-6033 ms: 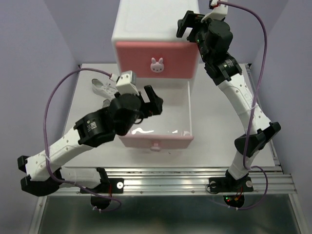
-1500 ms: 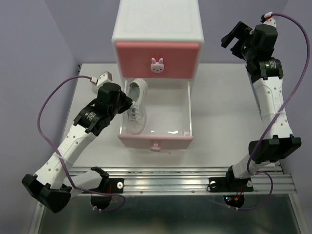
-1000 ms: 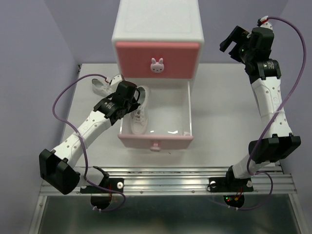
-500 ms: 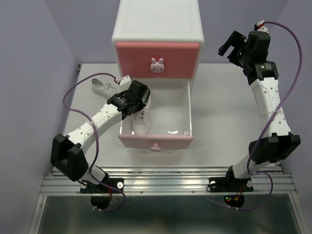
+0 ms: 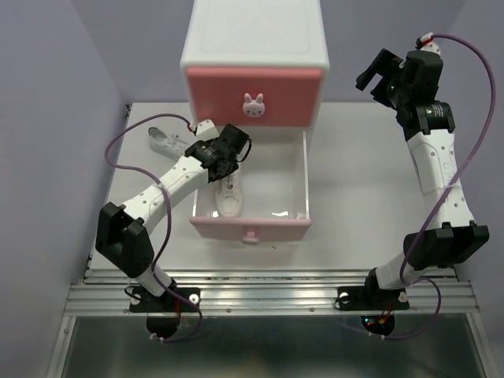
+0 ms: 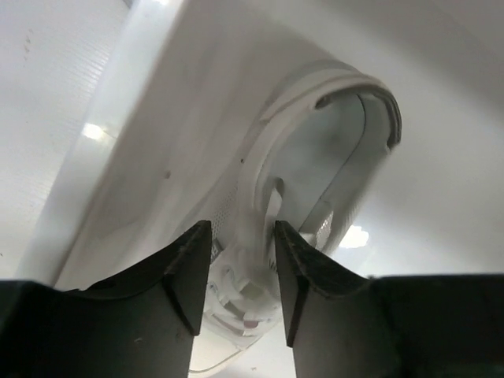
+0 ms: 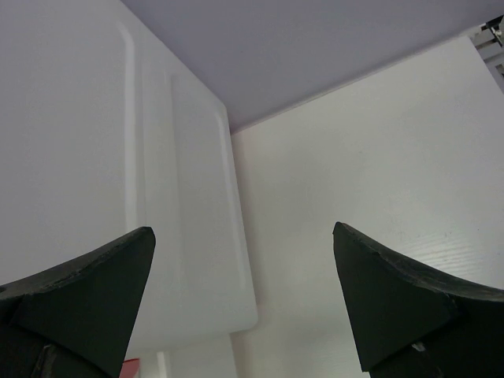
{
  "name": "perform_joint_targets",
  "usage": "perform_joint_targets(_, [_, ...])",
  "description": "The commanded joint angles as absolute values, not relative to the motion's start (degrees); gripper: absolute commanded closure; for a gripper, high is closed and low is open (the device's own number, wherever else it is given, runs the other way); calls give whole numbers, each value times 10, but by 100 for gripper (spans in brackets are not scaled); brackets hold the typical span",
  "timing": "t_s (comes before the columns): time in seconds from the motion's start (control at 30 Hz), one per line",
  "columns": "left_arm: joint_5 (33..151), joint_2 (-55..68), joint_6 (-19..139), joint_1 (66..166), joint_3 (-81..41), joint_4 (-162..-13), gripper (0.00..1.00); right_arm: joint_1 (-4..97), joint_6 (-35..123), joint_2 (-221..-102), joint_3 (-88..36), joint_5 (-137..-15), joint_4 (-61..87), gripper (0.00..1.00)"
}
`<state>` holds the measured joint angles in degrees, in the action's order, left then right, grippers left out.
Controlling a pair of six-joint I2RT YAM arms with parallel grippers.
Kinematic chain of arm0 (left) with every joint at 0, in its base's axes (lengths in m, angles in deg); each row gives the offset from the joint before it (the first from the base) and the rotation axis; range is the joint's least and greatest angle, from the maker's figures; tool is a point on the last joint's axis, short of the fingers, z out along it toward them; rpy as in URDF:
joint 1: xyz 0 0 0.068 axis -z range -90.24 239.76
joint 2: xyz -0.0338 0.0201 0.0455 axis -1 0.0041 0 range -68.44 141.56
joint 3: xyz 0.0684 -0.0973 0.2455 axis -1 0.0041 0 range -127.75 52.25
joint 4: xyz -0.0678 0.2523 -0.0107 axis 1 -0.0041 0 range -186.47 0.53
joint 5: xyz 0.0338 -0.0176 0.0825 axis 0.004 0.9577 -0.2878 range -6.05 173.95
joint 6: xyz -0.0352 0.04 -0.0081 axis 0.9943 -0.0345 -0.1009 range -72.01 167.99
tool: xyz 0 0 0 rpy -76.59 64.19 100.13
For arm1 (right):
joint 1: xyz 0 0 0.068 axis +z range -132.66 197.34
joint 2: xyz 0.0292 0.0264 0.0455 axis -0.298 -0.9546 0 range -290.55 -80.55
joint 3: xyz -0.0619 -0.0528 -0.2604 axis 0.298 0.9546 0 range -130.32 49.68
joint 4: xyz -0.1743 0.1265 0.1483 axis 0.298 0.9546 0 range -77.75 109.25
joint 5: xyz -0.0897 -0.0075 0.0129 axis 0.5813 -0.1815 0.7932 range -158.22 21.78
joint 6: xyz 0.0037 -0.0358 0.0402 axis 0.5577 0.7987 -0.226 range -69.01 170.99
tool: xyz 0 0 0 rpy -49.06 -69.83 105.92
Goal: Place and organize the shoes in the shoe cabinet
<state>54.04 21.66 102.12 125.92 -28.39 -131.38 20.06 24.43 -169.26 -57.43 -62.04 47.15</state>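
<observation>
— What is the overhead view showing?
— The left gripper (image 5: pixel 229 151) is hanging over the back of the pulled-out lower drawer (image 5: pixel 304 183) of the shoe cabinet (image 5: pixel 253 49). A white sneaker (image 5: pixel 228 195) is lying in that drawer, toe toward the arms. A second white sneaker (image 5: pixel 168 140) is sitting on the table (image 5: pixel 354 197), left of the cabinet. The right gripper (image 5: pixel 376 72) is hanging high beside the cabinet.
— And the left wrist?
— Narrow jaws are standing partly open over the sneaker, but it is blurry.
— The right wrist?
— The fingers (image 7: pixel 94 283) are standing wide apart, holding nothing.
</observation>
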Motion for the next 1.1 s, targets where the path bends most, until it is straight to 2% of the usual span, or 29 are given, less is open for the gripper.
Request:
perform_joint_targets(0.0, [501, 216, 1006, 1254, -317, -1317, 49, 200, 252, -1674, -594, -601, 464, 0])
perform_joint_targets(0.3, [563, 162, 908, 1254, -353, -1254, 45, 200, 251, -1673, -603, -597, 464, 0])
perform_joint_targets(0.33, [565, 132, 905, 1255, -345, -1249, 37, 200, 251, -1672, -604, -595, 464, 0])
perform_joint_targets(0.4, [573, 96, 889, 1255, -329, -1222, 27, 200, 251, -1670, -601, -593, 459, 0])
perform_joint_targets(0.47, [578, 41, 877, 1254, -306, -1211, 10, 200, 247, -1669, -595, -593, 456, 0])
perform_joint_targets(0.53, [578, -2, 867, 1254, -301, -1214, 1, 200, 244, -1663, -588, -593, 449, 0])
perform_joint_targets(0.73, [504, -54, 862, 1252, -331, -1280, 1, 200, 249, -1651, -573, -588, 437, 0])
perform_joint_targets(0.83, [561, -53, 828, 1218, -339, -1276, 1, 200, 251, -1654, -581, -585, 438, 0])
perform_joint_targets(0.97, [696, -18, 850, 1043, -328, -1267, 1, 200, 251, -1661, -593, -586, 440, 0])
perform_joint_targets(1.07, [725, 26, 866, 975, -312, -1209, 1, 200, 245, -1667, -596, -583, 448, 0])
